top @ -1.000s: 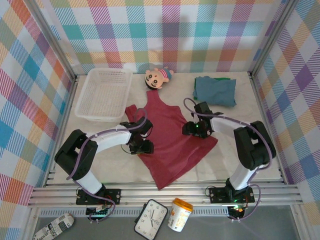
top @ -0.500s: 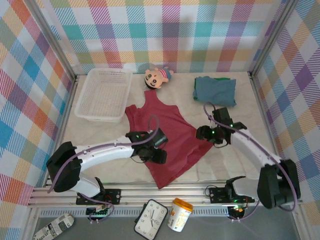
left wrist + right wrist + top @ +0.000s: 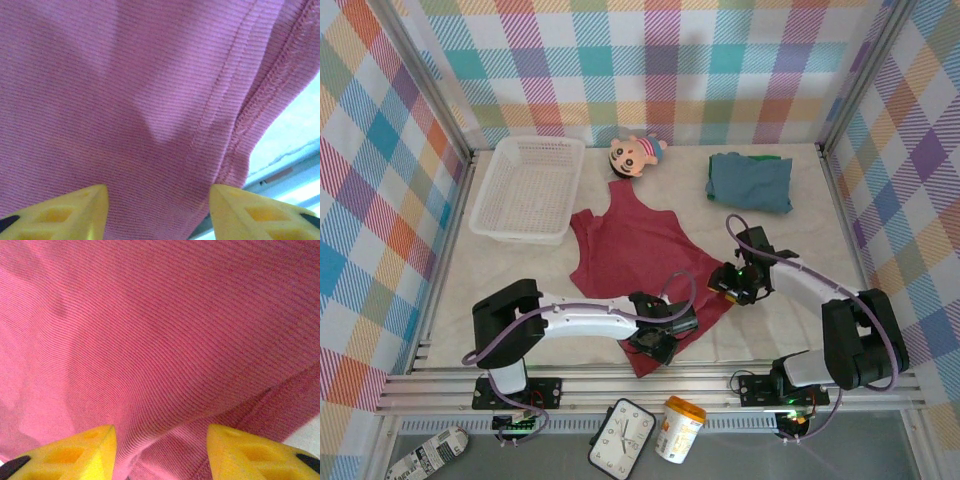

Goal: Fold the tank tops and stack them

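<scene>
The left arm [image 3: 582,318] and right arm [image 3: 812,287] have white links, black joints, purplish cables [image 3: 729,223] and seemingly plastic yellow jaws.

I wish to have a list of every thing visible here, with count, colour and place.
dark red tank top: one, dark red, spread flat, centre
blue-grey tank top: one, blue-grey, folded, far right
green tank top: one, green, under the blue-grey one
basket: one, white, far left
doll: one, pale face, dark hair, far centre
clock: one, black and white, nearest front
cup: one, white, orange lid, beside the clock
printed roll: one, black and white, front left
left pincer: one, yellow, open, over the red top's near corner
right pincer: one, yellow, open, over its right edge
</scene>
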Controlling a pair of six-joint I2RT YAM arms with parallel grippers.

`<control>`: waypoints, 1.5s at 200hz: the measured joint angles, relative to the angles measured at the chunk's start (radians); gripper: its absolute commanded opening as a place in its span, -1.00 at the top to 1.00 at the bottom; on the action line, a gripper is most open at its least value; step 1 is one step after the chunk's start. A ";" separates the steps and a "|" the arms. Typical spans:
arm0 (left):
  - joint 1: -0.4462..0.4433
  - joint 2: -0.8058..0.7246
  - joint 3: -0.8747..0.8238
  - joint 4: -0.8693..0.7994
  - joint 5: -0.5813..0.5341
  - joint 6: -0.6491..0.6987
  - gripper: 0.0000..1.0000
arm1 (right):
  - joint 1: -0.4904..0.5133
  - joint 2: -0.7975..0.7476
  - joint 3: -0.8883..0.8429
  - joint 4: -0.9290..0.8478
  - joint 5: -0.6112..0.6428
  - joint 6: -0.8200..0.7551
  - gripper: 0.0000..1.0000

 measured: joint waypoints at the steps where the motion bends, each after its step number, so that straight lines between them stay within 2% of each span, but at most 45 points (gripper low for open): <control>1: 0.000 0.000 0.000 -0.001 -0.001 0.001 -0.02 | 0.000 0.001 0.000 0.002 0.000 0.001 0.01; 36: -0.002 0.029 0.010 -0.053 -0.043 0.024 0.25 | 0.000 0.060 0.005 0.038 0.000 0.024 0.21; 61: -0.002 0.035 0.010 -0.077 -0.052 0.028 0.33 | 0.000 0.063 0.008 0.040 0.005 0.023 0.45; 76: -0.002 0.035 0.010 -0.076 -0.050 0.033 0.39 | 0.000 0.063 0.009 0.040 0.009 0.024 0.48; 120: -0.002 0.026 0.010 -0.063 -0.027 0.046 0.30 | -0.005 0.059 0.010 0.032 0.020 0.016 0.74; 176: -0.017 0.008 0.030 -0.036 -0.008 0.046 0.12 | -0.014 -0.052 0.010 -0.036 0.032 0.011 0.87; 194: -0.021 0.023 0.043 -0.023 -0.004 0.050 0.12 | -0.018 -0.088 0.000 -0.051 0.030 0.003 0.89; 227: -0.022 0.076 0.053 -0.014 -0.001 0.068 0.32 | -0.026 -0.098 -0.029 -0.085 0.018 -0.005 0.86; 277: -0.024 0.080 0.061 -0.047 -0.010 0.110 0.86 | -0.026 -0.124 -0.034 -0.186 0.000 -0.046 0.82; 300: -0.025 0.080 0.071 -0.071 -0.012 0.121 0.91 | -0.032 -0.132 -0.030 -0.235 -0.006 -0.069 0.81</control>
